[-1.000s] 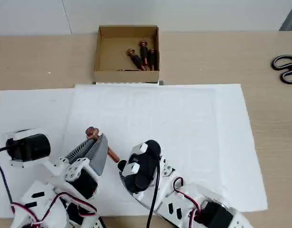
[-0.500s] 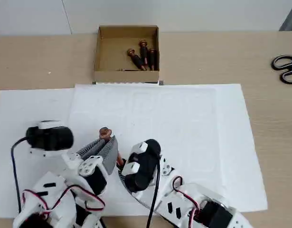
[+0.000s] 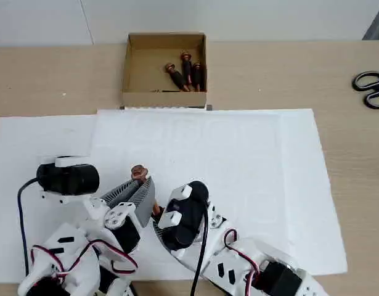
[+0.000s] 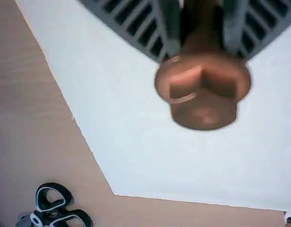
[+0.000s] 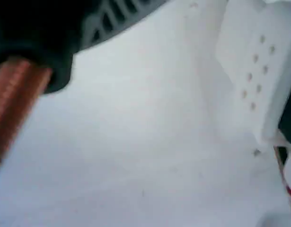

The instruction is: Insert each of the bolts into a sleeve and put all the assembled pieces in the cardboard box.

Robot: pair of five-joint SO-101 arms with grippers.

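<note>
My left gripper is shut on a copper bolt, whose hex head sticks out past the grey ribbed fingers. The bolt slants down towards my right gripper, low in the middle of the white sheet. That gripper is shut on a black sleeve. The bolt's threaded shaft meets the sleeve's mouth; how deep it sits is hidden. The cardboard box stands at the far edge of the sheet with three assembled pieces inside.
A white foam sheet covers most of the wooden table. Black scissors lie at the far right edge, off the sheet, and the scissors also appear in the left wrist view. Both arms crowd the near edge.
My left arm swung right and away from the near edge with the bolt, bringing its shaft in line with the sleeve. The right arm has hardly moved.
</note>
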